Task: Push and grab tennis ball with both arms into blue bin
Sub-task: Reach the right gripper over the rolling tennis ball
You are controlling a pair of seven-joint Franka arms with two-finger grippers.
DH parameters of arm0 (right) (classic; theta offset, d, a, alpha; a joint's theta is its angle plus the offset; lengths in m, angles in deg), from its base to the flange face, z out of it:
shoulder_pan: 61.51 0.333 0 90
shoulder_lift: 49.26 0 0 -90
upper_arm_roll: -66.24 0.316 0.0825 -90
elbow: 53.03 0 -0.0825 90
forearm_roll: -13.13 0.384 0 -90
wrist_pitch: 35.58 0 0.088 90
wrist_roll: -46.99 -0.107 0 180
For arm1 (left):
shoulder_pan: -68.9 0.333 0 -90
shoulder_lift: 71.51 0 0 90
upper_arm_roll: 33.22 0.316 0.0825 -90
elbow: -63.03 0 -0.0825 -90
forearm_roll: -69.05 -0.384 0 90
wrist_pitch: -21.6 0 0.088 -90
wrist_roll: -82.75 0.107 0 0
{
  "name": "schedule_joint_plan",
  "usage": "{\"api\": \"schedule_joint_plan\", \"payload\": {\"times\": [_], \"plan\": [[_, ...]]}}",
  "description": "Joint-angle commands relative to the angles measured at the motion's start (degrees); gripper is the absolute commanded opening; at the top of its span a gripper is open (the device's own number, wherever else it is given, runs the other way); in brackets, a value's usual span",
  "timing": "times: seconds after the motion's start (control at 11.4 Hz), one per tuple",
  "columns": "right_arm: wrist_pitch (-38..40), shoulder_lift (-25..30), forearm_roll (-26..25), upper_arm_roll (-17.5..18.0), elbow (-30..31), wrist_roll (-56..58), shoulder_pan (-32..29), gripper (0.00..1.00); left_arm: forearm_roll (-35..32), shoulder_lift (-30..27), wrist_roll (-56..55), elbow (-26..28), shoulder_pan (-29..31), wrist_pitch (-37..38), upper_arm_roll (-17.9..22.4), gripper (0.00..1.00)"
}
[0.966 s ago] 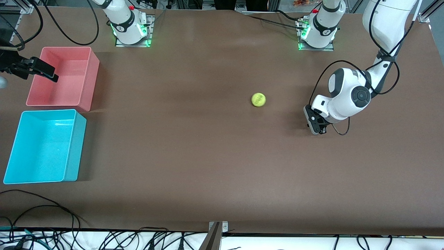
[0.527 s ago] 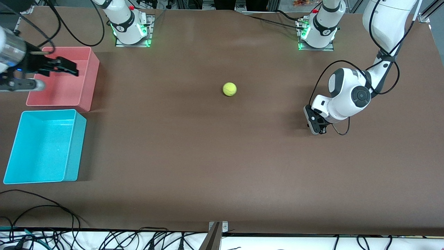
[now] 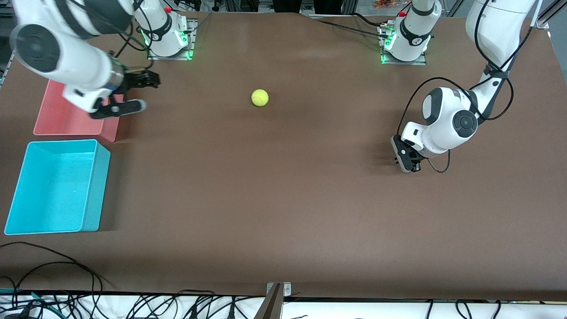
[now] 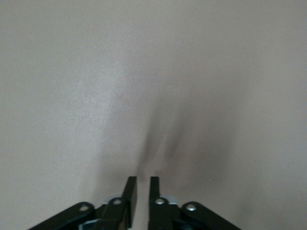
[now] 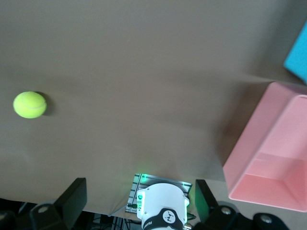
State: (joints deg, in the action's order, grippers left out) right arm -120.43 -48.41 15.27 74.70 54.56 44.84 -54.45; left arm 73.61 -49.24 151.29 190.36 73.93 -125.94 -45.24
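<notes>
On the brown table (image 3: 283, 199), your tennis ball (image 3: 260, 98) sits alone, out in the open, closer to the robot bases than to the front camera. Nothing is touching it.

Your right gripper (image 3: 135, 93) is up in the air by the edge of the pink bin (image 3: 57, 119), at the right arm's end of the table. Its two fingers are spread wide apart with nothing between them. You can see this in the right wrist view, where one finger (image 5: 72, 194) sits well away from the other, and the ball (image 5: 29, 104) shows as a small yellow dot well apart from them, on bare table. So the ball lies between this gripper and the middle of the table, with a good gap still to cross.

Your left gripper (image 3: 406, 158) is low, close to the table, toward the left arm's end, and the ball is well apart from it too. In the left wrist view its fingers (image 4: 130, 194) are almost together, with just a thin slit between them, and they pinch nothing.

Your blue bin (image 3: 91, 186) stands nearer the front camera than the pink bin, just beside it. The ball is well away from the blue bin.
</notes>
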Motion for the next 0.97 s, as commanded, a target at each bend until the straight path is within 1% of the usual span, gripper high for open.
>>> {"api": "schedule_joint_plan", "payload": {"times": [0.0,0.09,0.26,0.44,0.53,0.61,0.7,0.88], "plan": [[-9.60,6.42,2.86,4.97,15.32,-1.44,-0.47,1.00,-1.31,-0.74,-0.07,0.03,1.47,0.50,0.07,1.00],[-13.29,7.83,3.04,6.90,19.37,-3.45,-0.47,1.00,-1.31,-0.74,-0.07,0.03,1.56,0.50,0.07,1.00],[-17.09,7.76,3.04,11.03,24.39,-6.27,-0.47,1.00,-1.22,-0.74,-0.68,0.20,1.65,0.50,0.07,1.00],[-22.26,7.50,4.26,13.94,30.45,-8.56,-0.47,1.00,-1.22,-1.61,-0.59,0.47,2.70,1.72,0.16,1.00],[-26.99,7.41,6.62,14.47,34.40,-9.27,-0.47,1.00,-1.22,-1.88,-0.59,0.47,3.31,2.51,0.25,1.00],[-33.30,7.32,8.73,17.09,38.44,-9.36,-0.47,1.00,-1.22,-1.97,-0.59,0.47,3.49,2.61,1.20,1.00],[-37.98,6.62,9.45,18.77,41.44,-9.71,-0.47,1.00,-1.22,-2.14,-0.59,0.47,3.49,2.61,2.26,1.00],[-42.23,3.55,10.15,20.45,43.75,-11.11,-0.47,1.00,-1.22,-3.72,-0.59,0.47,4.45,2.61,2.97,1.00]]}}
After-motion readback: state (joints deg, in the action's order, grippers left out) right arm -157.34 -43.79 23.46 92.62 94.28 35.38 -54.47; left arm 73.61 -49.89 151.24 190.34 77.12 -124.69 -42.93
